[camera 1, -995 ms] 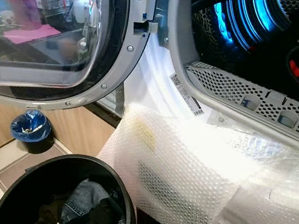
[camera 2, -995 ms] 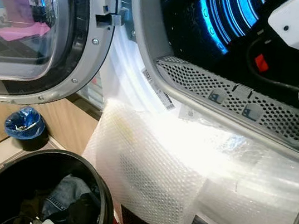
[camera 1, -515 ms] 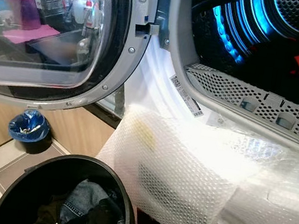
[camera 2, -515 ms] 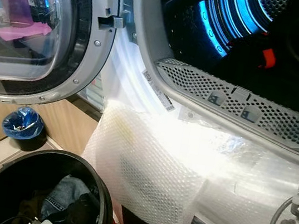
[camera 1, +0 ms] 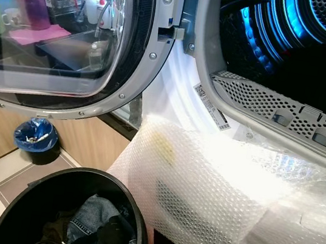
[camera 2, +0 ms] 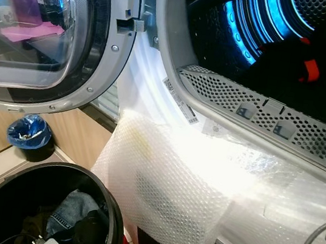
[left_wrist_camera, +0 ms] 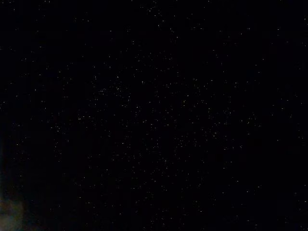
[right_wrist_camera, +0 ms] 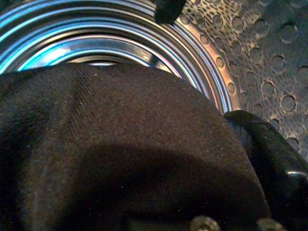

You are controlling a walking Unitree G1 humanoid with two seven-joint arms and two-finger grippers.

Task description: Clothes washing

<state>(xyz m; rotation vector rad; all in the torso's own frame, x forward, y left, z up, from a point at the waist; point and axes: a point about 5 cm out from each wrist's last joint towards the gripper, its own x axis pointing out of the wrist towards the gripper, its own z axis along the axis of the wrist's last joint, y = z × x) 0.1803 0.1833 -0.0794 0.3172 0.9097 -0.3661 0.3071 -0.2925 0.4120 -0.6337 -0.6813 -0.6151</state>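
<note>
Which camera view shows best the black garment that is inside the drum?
The right wrist view: the black garment lies close before the camera, its weave plain, against the perforated drum. In the eye views it is a dark shape in the blue-lit drum. The left wrist view is dark.

- Bright white glare washes out the clear bubble wrap (camera 1: 203, 183) on the machine's front.
- Blue light glows on the shiny metal drum (camera 1: 287, 30).
- The round glass door (camera 1: 48, 25) mirrors a room.
- The left wrist view is almost black, with tiny speckles.
- The dark cloth (right_wrist_camera: 120, 154) looks soft and blurry.
</note>
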